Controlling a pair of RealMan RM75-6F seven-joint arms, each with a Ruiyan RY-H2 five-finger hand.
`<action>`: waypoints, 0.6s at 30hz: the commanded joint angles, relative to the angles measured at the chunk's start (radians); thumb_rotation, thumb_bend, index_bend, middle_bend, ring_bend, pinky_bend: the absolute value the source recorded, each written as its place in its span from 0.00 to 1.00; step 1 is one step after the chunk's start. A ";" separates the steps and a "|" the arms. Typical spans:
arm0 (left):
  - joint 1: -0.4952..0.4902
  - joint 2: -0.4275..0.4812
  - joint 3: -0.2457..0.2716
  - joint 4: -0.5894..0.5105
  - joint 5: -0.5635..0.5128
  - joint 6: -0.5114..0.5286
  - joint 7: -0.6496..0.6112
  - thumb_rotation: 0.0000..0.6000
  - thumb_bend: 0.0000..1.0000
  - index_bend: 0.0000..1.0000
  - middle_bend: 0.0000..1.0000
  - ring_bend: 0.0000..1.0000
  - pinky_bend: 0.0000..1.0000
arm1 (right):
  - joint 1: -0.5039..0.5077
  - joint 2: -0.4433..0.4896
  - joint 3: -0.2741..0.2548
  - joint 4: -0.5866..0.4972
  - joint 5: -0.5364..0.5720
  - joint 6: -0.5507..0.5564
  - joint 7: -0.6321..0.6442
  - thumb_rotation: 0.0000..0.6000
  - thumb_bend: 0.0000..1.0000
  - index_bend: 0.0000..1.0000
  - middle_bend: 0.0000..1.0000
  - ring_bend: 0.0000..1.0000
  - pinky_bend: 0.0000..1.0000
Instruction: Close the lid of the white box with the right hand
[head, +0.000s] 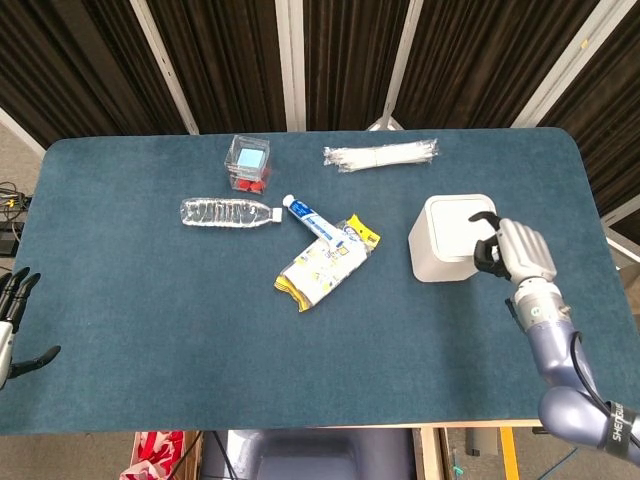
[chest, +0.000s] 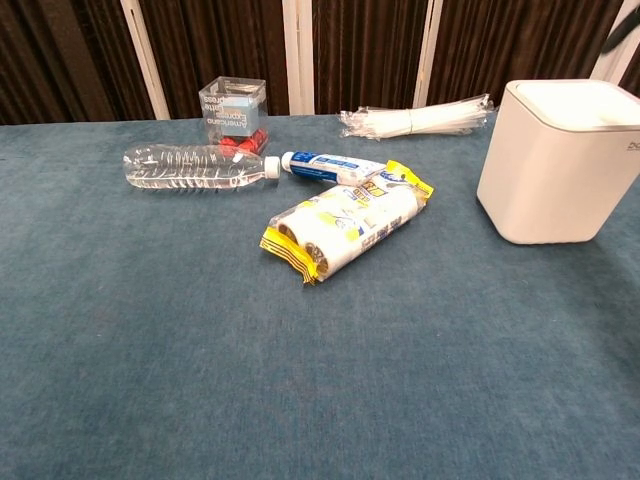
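The white box (head: 452, 238) stands on the right part of the blue table, with its lid (chest: 575, 101) lying flat on top. My right hand (head: 518, 250) hovers at the box's right edge, its dark fingertips over the lid's rim and holding nothing. The chest view shows only one dark fingertip (chest: 624, 36), in the top right corner above the box (chest: 560, 165) and clear of the lid. At the table's left edge my left hand (head: 12, 322) holds nothing, its fingers spread.
A clear water bottle (head: 228, 212), a toothpaste tube (head: 308, 218) and a yellow-and-white packet (head: 325, 264) lie mid-table. A clear cube with red and blue contents (head: 248, 163) and a bundle of wrapped straws (head: 380, 155) lie further back.
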 joint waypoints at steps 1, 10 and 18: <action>0.001 0.001 0.001 0.000 0.003 0.002 0.000 1.00 0.00 0.00 0.00 0.00 0.00 | -0.060 0.024 -0.010 -0.031 -0.111 0.072 0.023 1.00 0.62 0.05 0.56 0.62 0.58; 0.007 0.004 0.008 -0.003 0.004 0.003 0.009 1.00 0.00 0.00 0.00 0.00 0.00 | -0.327 -0.018 -0.255 -0.009 -0.595 0.285 0.028 1.00 0.31 0.00 0.00 0.00 0.06; 0.010 -0.004 0.009 0.006 -0.004 0.001 0.036 1.00 0.00 0.00 0.00 0.00 0.00 | -0.526 -0.141 -0.411 0.192 -0.899 0.475 0.065 1.00 0.28 0.00 0.00 0.00 0.00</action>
